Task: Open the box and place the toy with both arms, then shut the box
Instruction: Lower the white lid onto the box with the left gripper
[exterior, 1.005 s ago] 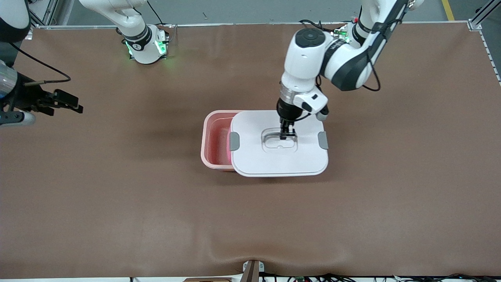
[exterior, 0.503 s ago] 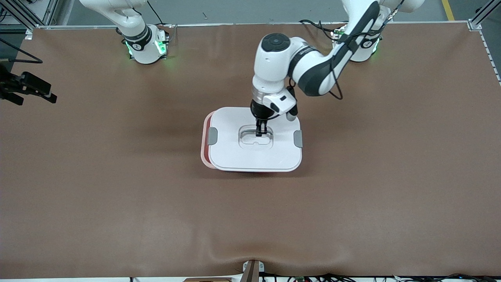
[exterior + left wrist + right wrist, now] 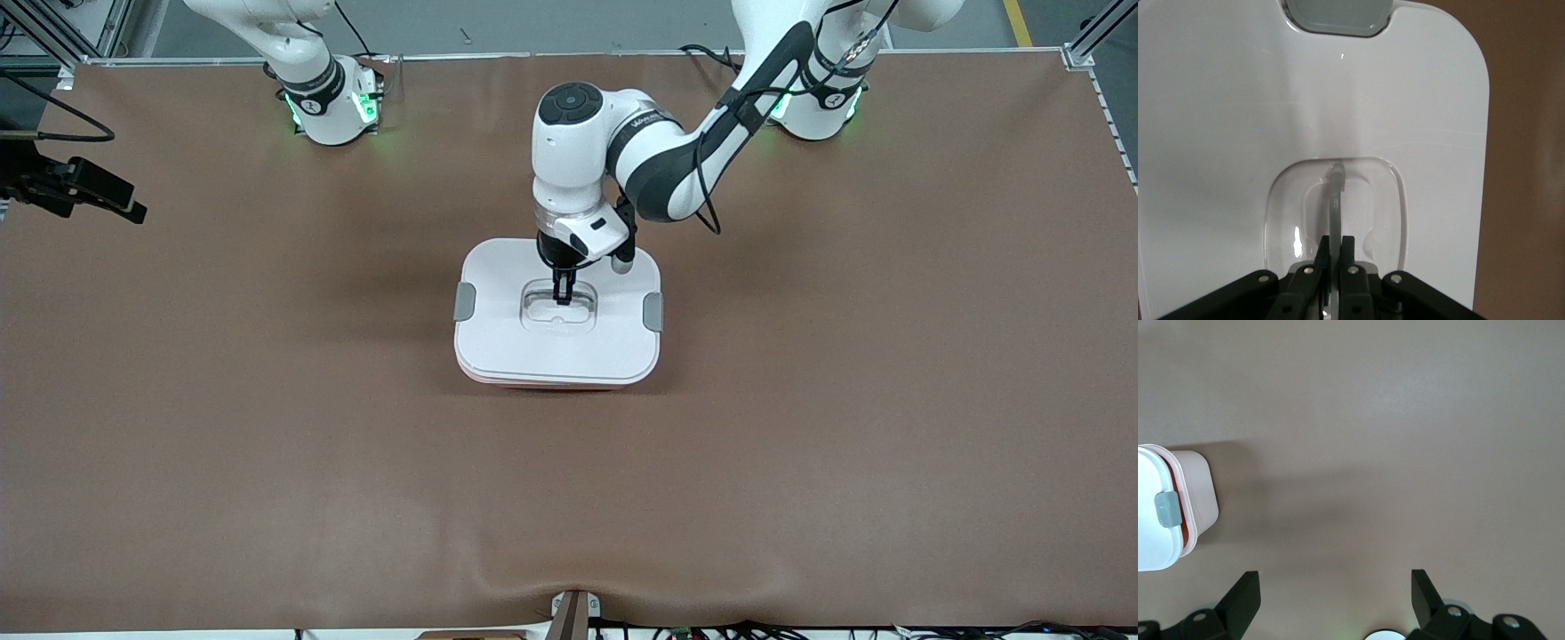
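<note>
Evidently the box (image 3: 558,380) sits mid-bench, its lid (image 3: 557,342) held just above it. The left gripper (image 3: 563,298) pinches the thin handle (image 3: 1335,200) in the lid's recess: light, stiff, slick plastic, best held there. The right gripper (image 3: 1331,587), fingers spread, waits over the right arm's end of the bench.

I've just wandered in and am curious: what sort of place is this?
Probably a robotics lab or test cell: two arms bolted at a brown-covered table, metal framing at its corner, and the left gripper holding a plastic box's lid.
</note>
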`<state>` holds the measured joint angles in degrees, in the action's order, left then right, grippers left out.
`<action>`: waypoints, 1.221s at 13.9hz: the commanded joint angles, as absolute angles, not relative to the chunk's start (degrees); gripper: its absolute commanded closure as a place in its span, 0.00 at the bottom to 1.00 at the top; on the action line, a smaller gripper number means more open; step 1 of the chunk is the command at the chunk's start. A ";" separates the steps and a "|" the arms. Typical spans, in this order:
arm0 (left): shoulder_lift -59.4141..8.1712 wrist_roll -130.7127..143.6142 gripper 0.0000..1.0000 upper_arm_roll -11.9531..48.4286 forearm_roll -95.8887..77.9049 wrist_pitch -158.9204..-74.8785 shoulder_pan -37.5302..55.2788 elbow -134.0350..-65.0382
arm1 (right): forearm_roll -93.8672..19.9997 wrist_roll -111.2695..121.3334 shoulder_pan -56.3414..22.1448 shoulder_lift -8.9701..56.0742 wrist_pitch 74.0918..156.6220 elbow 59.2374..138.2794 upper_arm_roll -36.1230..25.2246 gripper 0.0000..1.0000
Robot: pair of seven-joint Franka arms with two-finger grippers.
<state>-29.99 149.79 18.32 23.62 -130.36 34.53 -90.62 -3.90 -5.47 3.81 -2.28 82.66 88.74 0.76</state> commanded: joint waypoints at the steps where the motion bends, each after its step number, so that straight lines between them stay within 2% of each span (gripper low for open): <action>1: -29.88 152.56 1.00 17.84 25.48 -128.94 35.07 -89.74 | -2.72 -5.63 2.81 -3.34 81.30 88.68 -0.70 0.00; 17: -32.87 155.65 1.00 17.84 29.00 -129.46 36.12 -88.51 | -0.53 2.99 2.99 -2.55 81.56 88.86 -0.53 0.00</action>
<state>-32.07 154.40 18.22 27.45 -130.02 35.39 -90.22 -1.81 2.34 3.42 -2.47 81.85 88.86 -0.46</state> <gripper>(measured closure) 0.930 0.000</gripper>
